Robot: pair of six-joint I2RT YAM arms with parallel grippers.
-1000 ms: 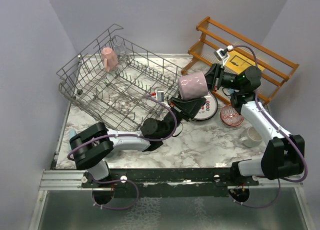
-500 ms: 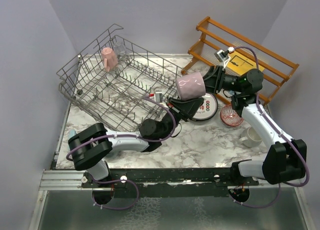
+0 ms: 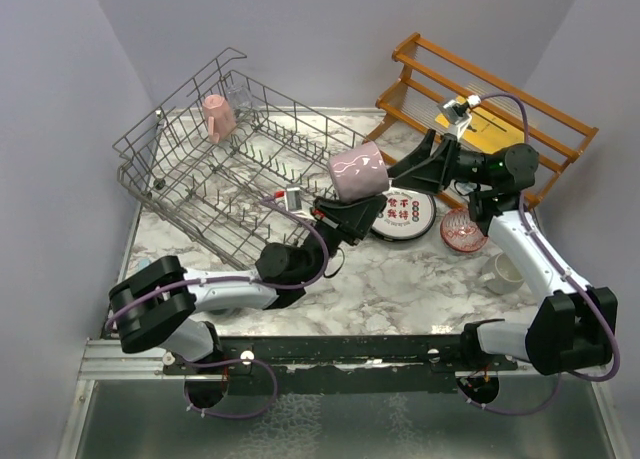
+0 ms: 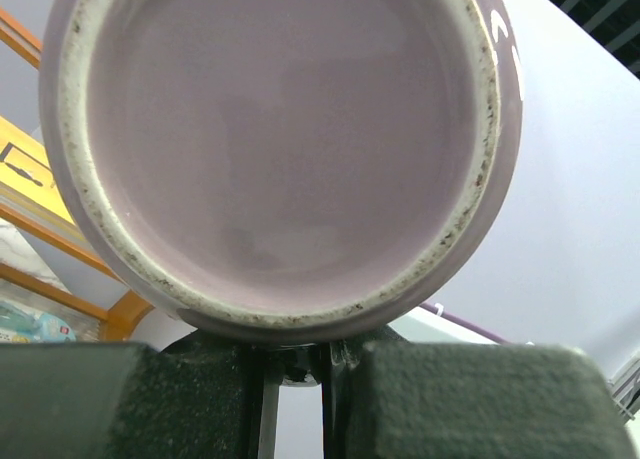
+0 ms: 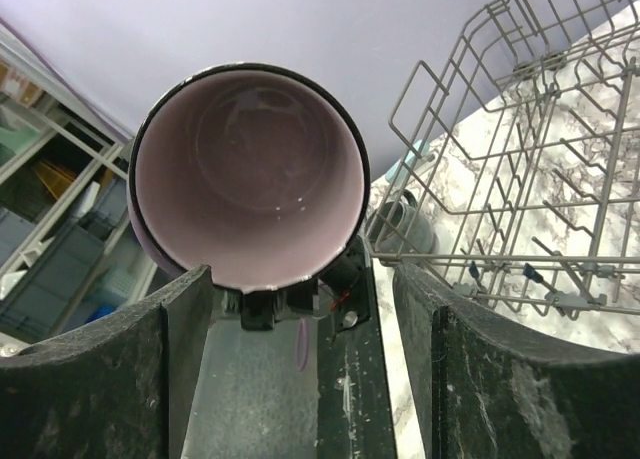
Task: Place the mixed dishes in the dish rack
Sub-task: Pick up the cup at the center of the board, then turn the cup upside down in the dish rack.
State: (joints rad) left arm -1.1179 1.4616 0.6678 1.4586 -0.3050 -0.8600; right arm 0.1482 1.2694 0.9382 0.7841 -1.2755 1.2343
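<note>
A mauve mug (image 3: pixel 358 172) hangs in the air just right of the dish rack (image 3: pixel 230 169). My left gripper (image 3: pixel 354 205) is shut on it from below. In the left wrist view the mug's base (image 4: pixel 280 149) fills the frame above the nearly closed gripper (image 4: pixel 295 399). My right gripper (image 3: pixel 395 173) stands open just right of the mug, apart from it. The right wrist view looks into the mug's mouth (image 5: pixel 250 199) past the open gripper (image 5: pixel 300 379). A pink mug (image 3: pixel 217 116) stands in the rack's far corner.
On the marble to the right lie a black-rimmed plate with red characters (image 3: pixel 405 214), a red patterned bowl (image 3: pixel 462 229) and a cream mug (image 3: pixel 503 272). A wooden slatted shelf (image 3: pixel 490 109) stands at the back right. A grey-teal mug (image 5: pixel 400 229) sits in front of the rack (image 5: pixel 520 179).
My right gripper opened, let go of the mauve mug and drew back to the right. The left arm carried the mug a little left, toward the rack.
</note>
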